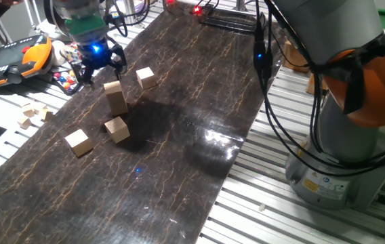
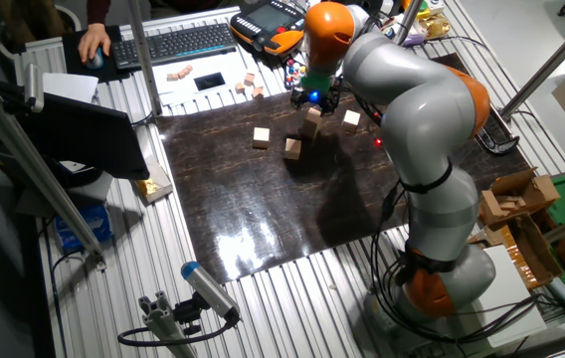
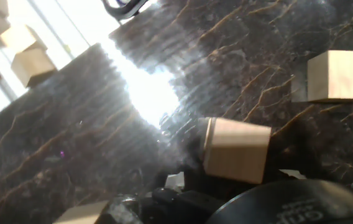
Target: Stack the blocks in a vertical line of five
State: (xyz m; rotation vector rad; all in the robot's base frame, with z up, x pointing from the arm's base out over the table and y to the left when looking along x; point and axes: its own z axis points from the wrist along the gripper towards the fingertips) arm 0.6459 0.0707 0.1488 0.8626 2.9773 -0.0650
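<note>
On the dark marbled counter (image 1: 179,169), nearest lies one light tan wooden cube (image 1: 78,142), then another (image 1: 117,129), then a two-cube stack (image 1: 116,97), then a fifth cube (image 1: 146,78). Above the stack hovers the tool (image 1: 97,66), its fingers apart and empty.

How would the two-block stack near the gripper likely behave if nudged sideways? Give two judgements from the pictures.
The two-block stack looks taller than wide, so it would probably topple rather than slide. The dark tabletop shows glare, suggesting a smooth surface, so its lower block might skid. The gripper hovers just above it.
</note>
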